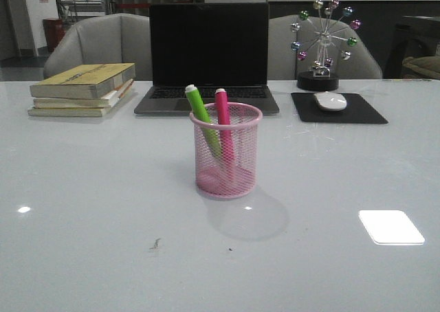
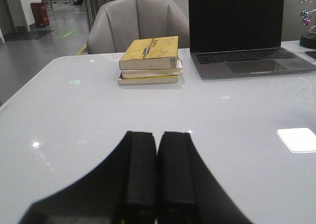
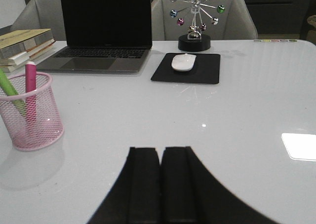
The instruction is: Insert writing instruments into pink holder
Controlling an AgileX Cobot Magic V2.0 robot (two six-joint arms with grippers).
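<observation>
The pink wire-mesh holder stands mid-table in the front view, upright. Both markers stand inside it: the lime green marker leans left, the hot pink marker beside it, pale cap ends up above the rim. The right wrist view shows the holder with the pink marker and a bit of the green marker. My left gripper is shut and empty over bare table, far from the holder. My right gripper is also shut and empty, to the holder's right. Neither gripper appears in the front view.
A book stack lies at the back left, a shut-off laptop behind the holder, a white mouse on a black pad, and a ball ornament at the back right. Chairs stand behind the table.
</observation>
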